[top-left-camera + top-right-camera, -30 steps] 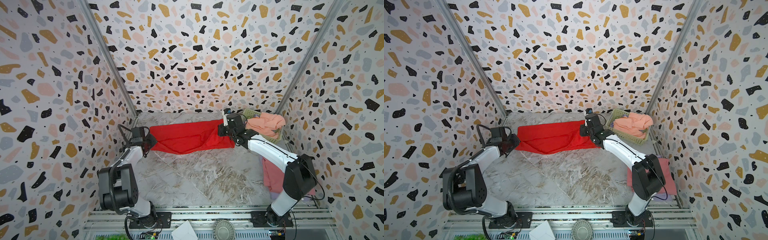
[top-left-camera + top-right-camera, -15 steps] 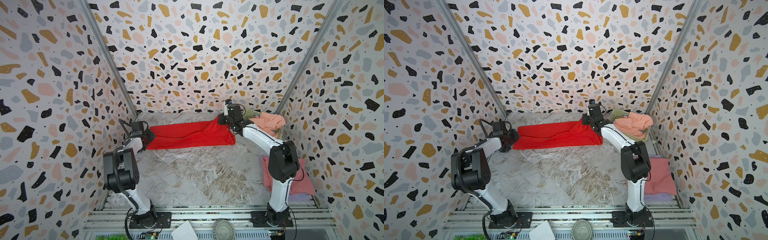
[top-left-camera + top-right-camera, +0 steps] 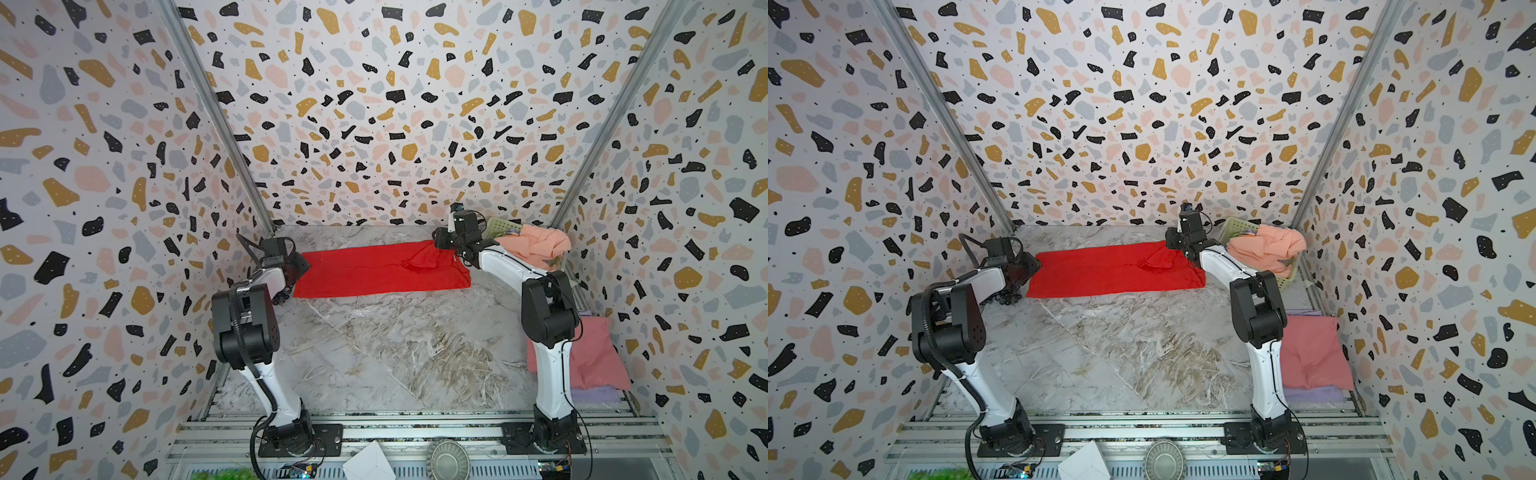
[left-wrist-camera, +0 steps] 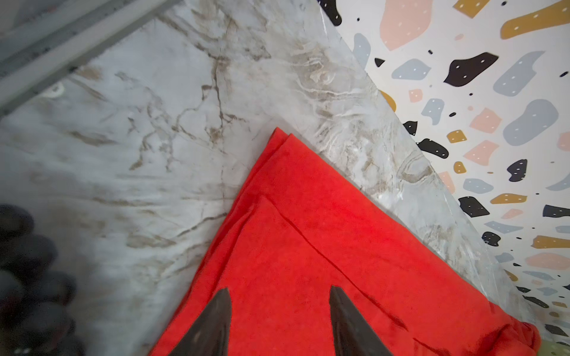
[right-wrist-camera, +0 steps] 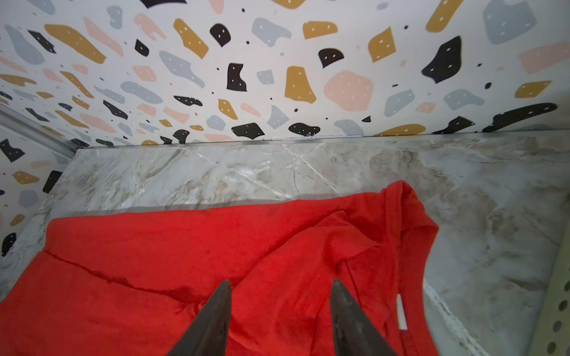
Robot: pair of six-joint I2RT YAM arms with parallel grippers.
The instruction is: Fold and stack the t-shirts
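The soft, floppy red t-shirt (image 3: 374, 270), best picked up by its corners, is laid at the worktop's (image 3: 395, 353) 12 o'clock edge, with the left end effector (image 4: 279, 320) and right end effector (image 5: 279, 320) held open above it.

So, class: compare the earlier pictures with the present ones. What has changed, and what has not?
Both arms carried the red t-shirt toward the back wall and laid it on the table, its right end still rumpled. The left gripper and right gripper then let go: both now stand open over the cloth. The basket with the peach t-shirt and the folded pink t-shirt stayed put.
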